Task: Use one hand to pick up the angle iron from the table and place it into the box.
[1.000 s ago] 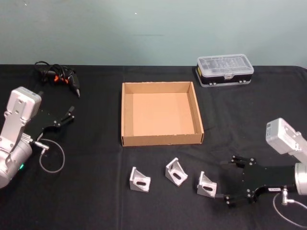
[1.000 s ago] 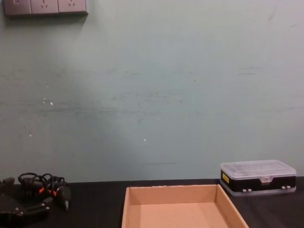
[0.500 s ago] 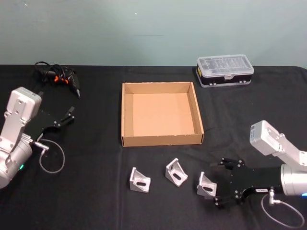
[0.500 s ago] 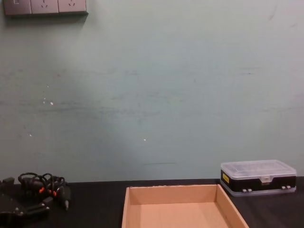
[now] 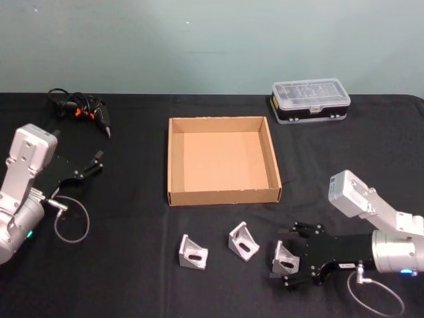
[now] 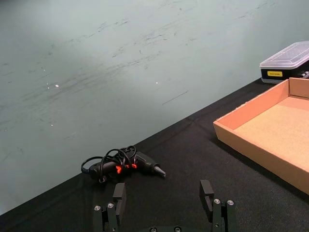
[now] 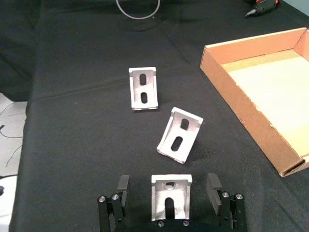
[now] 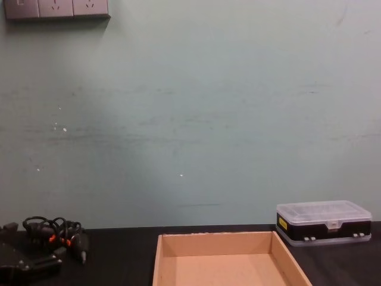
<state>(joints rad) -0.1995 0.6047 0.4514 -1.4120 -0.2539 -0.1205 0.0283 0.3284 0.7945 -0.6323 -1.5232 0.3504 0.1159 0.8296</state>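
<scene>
Right arm hanging low and forward, right pincer [image 5: 278, 256] gaping wide, left arm sitting parked at left, left pincer [image 6: 162, 193] fingers parted.

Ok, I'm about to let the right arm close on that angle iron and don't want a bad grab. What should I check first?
1. Right gripper jaws open: ok, one on each side of the nearest angle iron.
2. Iron centred between the jaws: ok, roughly midway in the right wrist view.
3. Jaws low enough to grip: cannot tell.
4. Middle angle iron apart from the jaws: ok.
5. Box open-topped, front wall facing the irons: ok.
6. Left gripper out of the way: ok, open at the left side of the table.
</scene>
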